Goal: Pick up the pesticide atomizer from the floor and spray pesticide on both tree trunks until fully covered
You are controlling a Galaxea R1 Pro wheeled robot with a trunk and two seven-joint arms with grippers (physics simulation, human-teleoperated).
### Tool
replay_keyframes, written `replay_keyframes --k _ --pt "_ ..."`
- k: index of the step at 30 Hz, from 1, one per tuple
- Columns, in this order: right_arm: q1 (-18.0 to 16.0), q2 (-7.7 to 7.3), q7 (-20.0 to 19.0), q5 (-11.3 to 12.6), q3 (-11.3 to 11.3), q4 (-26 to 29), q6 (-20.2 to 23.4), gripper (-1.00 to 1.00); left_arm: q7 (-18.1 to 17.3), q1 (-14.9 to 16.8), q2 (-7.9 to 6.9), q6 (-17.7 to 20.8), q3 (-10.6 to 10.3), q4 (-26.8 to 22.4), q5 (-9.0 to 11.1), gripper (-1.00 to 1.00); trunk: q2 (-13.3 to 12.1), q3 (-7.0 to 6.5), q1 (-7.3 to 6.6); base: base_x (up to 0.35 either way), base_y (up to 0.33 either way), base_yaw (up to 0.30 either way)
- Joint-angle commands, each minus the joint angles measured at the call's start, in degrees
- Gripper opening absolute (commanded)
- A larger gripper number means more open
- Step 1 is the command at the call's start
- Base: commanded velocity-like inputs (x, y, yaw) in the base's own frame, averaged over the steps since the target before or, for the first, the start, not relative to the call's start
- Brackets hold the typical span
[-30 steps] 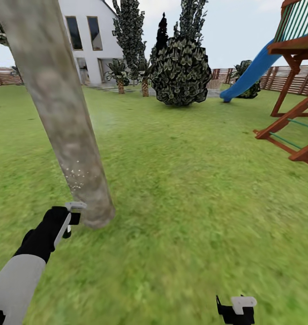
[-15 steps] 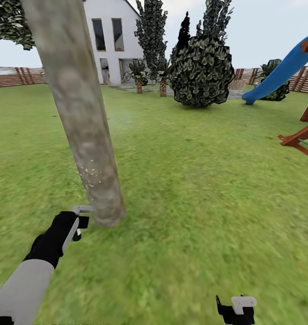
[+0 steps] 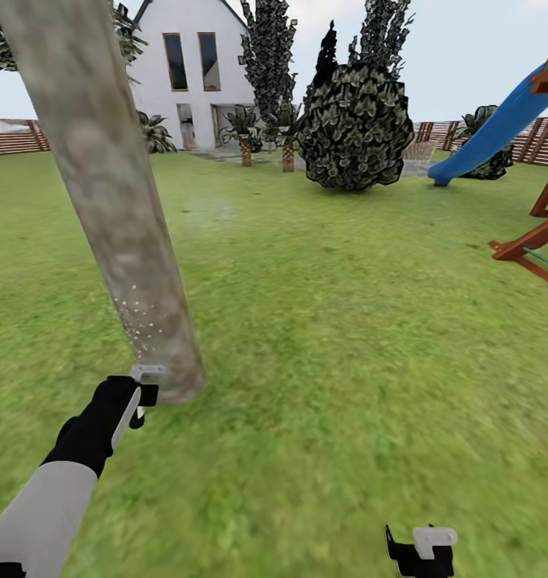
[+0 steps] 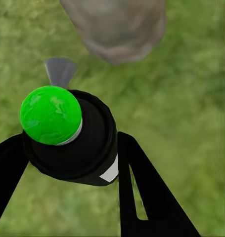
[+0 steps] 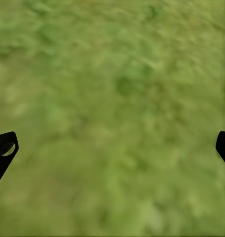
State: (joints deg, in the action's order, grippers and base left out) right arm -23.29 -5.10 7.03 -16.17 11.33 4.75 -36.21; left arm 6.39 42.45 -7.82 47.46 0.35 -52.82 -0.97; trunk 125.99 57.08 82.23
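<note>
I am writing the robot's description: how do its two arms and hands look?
The left arm has a pale grey forearm sleeve, then a black wrist. The left hand is black with a light grey plate. The right hand is black with a white block. Its fingers are thin black blades.

The left arm (image 3: 33,506) has a smooth pale grey forearm shell that gives way to a matte black wrist section, rounded and glove-like. The left gripper (image 3: 139,395) carries a light grey plate along its side and a small pale bracket at its tip. In the left wrist view its fingers (image 4: 147,197) are flat black blades, one with a long narrow slot cut through it. The right gripper (image 3: 420,551) is black with a white block on top; its fingertips (image 5: 4,150) are black, one apparently bearing a small round hole.
</note>
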Motion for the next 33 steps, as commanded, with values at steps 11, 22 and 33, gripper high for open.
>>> replay_keyframes --k 11,22,33 --pt "0.0 0.00 0.0 0.1 0.0 0.0 0.0 1.00 0.0 -1.1 -5.36 0.0 0.2 0.4 0.0 -1.00 0.0 0.00 0.00 0.061 -0.270 0.046" --pt "0.0 0.07 0.0 0.1 0.0 0.0 0.0 1.00 0.9 -1.2 -5.33 -0.1 0.2 0.3 -0.1 -1.00 0.0 0.00 0.00 0.129 -0.254 0.276" --pt "0.0 0.08 0.0 0.1 0.0 0.0 0.0 1.00 3.7 -1.5 -0.37 -5.4 0.1 5.7 0.1 -1.00 0.0 0.00 0.00 0.194 -0.232 0.278"
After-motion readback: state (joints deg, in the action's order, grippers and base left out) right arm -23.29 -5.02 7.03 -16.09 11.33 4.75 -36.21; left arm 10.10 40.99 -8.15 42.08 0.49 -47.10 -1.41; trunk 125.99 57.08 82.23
